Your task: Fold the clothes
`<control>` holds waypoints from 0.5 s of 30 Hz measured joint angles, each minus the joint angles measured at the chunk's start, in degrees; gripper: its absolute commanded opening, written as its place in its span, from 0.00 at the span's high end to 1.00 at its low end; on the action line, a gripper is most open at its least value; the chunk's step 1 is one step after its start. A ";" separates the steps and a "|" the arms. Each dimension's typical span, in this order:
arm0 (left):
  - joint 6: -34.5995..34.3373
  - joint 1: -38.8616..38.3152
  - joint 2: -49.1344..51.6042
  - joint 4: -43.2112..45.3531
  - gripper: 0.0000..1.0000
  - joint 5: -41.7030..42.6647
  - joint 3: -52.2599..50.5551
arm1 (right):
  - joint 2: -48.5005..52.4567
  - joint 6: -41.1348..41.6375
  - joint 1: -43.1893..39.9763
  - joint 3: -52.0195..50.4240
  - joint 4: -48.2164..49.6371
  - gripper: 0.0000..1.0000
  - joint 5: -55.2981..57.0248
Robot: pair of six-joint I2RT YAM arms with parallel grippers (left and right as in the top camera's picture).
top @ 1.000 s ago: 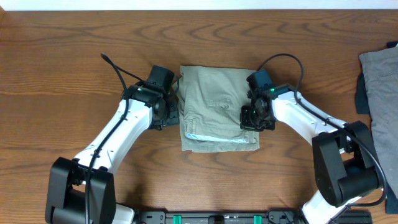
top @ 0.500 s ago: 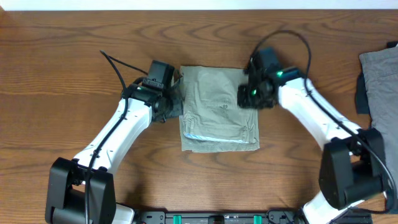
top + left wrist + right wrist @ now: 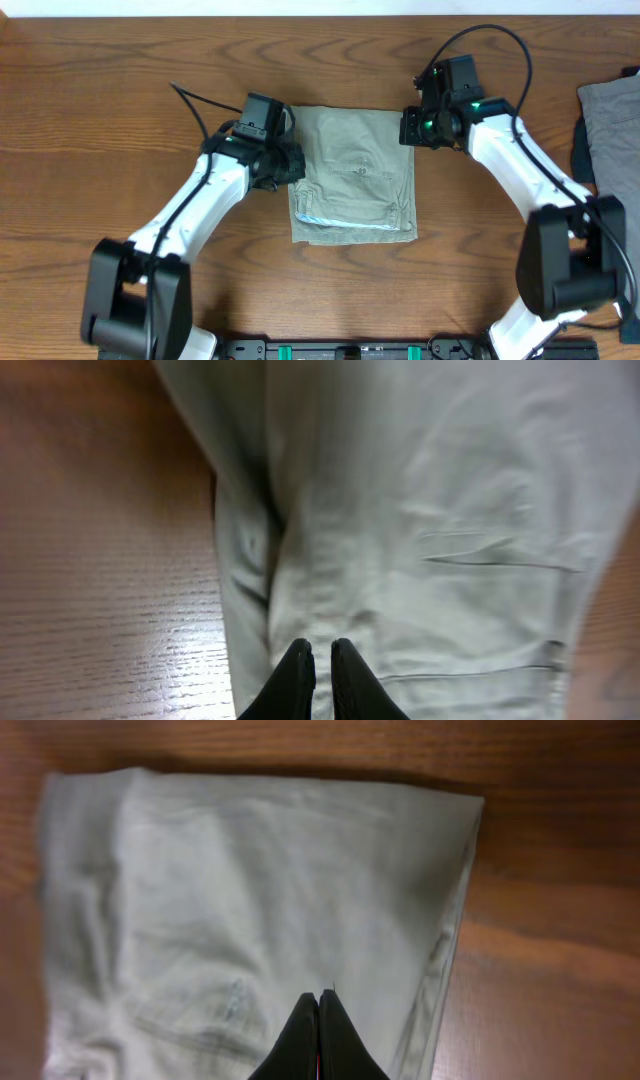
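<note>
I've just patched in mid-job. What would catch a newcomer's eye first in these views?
The khaki shorts, folded into a compact rectangle at mid-table, stand out first. The arms flank them: the left tool is shut over their left side, and the right tool is shut over their far right corner. A grey garment lies at the right edge of the table.

Shorts (image 3: 420, 510): pale khaki cloth, creased, with stitched seams, filling most of the view; table (image 3: 100, 560): brown wood, bare strip at left; left gripper (image 3: 321, 652): dark fingers drawn nearly together, tips over the cloth at the lower edge.
</note>
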 measured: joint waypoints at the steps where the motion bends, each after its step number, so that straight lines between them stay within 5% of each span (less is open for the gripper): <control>1: -0.02 -0.07 1.09 -0.33 0.90 -0.02 0.00 | 1.31 -0.02 -0.09 0.00 0.66 0.99 0.02; 15: 1.66 -0.26 7.82 -3.93 0.94 -0.31 0.00 | 10.71 0.00 -0.24 0.24 1.86 0.99 3.74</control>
